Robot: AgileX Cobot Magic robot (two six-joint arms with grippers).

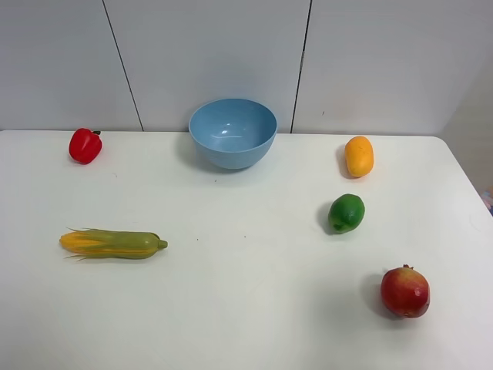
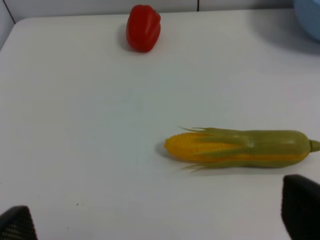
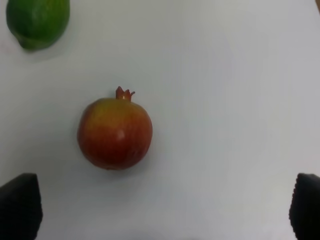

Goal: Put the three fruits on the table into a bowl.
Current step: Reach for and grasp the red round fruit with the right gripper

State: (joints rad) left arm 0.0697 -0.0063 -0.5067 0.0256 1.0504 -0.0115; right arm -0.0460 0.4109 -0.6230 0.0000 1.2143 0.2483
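Observation:
The light blue bowl [image 1: 233, 132] stands at the back middle of the white table [image 1: 246, 308]. The orange-yellow mango [image 1: 359, 156], green lime-like fruit [image 1: 347, 213] and red pomegranate [image 1: 405, 291] lie on the right side, apart from each other. In the right wrist view my right gripper [image 3: 163, 207] is open and empty, with the pomegranate [image 3: 115, 133] just ahead of it and the green fruit [image 3: 37, 21] farther off. My left gripper [image 2: 159, 217] is open and empty. Neither gripper shows in the exterior high view.
A small red bell pepper [image 1: 85, 146] sits at the back left and a corn cob [image 1: 114, 243] lies at the left middle. In the left wrist view the corn cob [image 2: 240, 148] lies just ahead of the gripper and the pepper [image 2: 143, 27] farther off.

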